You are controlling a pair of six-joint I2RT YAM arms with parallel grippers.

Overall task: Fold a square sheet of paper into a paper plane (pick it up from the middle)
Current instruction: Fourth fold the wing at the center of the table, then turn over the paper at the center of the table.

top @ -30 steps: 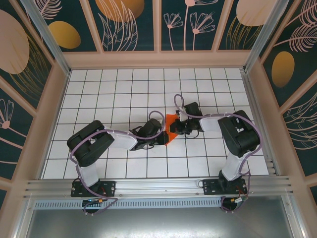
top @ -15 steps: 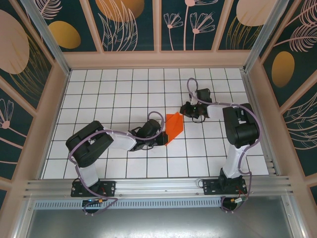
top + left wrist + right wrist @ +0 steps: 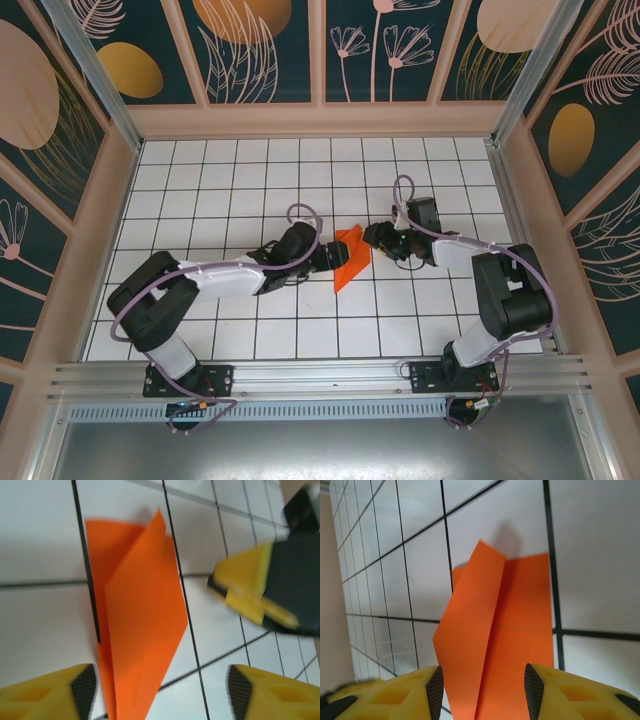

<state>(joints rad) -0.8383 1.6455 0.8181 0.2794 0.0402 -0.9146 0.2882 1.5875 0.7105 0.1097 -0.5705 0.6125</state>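
1. Where the white, black-gridded table (image 3: 200,180) has its middle, a thin orange-red sheet of paper (image 3: 347,256) lies folded into a narrow pointed shape, between the ends of the two arms.
2. The left wrist view shows the sheet (image 3: 142,630) resting on the tiles, with one flap tilted up along a long crease.
3. The left arm's black-and-yellow pincer (image 3: 323,258) sits at the sheet's left edge. Its yellow fingers (image 3: 55,692) are spread wide, and the sheet's near tip lies between them close to one finger, unclamped.
4. The right arm's black-and-yellow pincer (image 3: 376,238) is just beside the sheet's upper right corner. Its fingers (image 3: 580,692) stand well apart, with the sheet's end (image 3: 492,645) lying between them and nothing pinched.
5. From the left wrist, the right pincer (image 3: 250,592) appears near the sheet's right edge, not touching it.
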